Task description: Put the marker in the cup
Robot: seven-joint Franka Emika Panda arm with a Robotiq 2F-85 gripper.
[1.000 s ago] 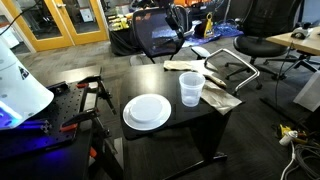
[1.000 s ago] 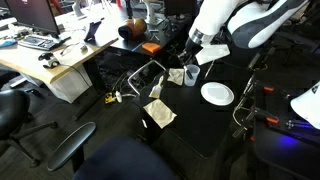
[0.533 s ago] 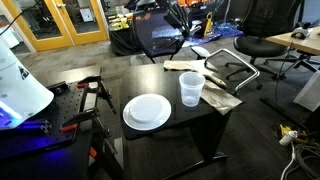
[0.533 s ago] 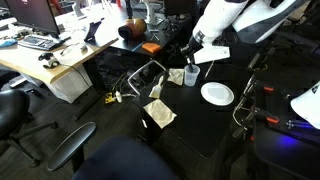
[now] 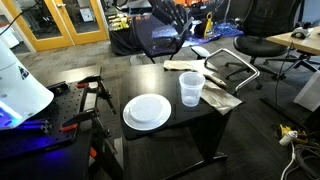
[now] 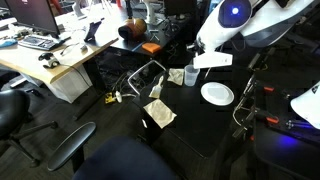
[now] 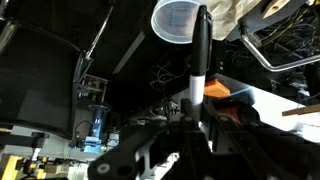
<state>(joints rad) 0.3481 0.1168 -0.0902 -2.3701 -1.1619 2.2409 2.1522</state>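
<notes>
In an exterior view, the cup (image 5: 190, 88) stands upright right of centre on the black desk (image 5: 150, 85), with the white plate (image 5: 147, 111) just beside it to the lower left. The arm's end is lost among dark chairs at the top edge, so you can't judge height from here.

In an exterior view, the white arm (image 6: 235, 20) fills the upper right and hangs above the cup (image 6: 190, 75), apparently well clear of its rim.

In the wrist view, the fingers (image 7: 175, 128) are closed on the marker (image 7: 197, 55). It runs up the middle of the frame, and its dark end overlaps the right edge of the cup's (image 7: 178, 20) mouth at the top. You look slightly off-centre. Shift until the tip sits over the middle of the opening, hold the marker near vertical, and descend until the tip is inside the rim before you let go. Dropping it from this height risks a bounce off the rim or tipping the light cup.
</notes>
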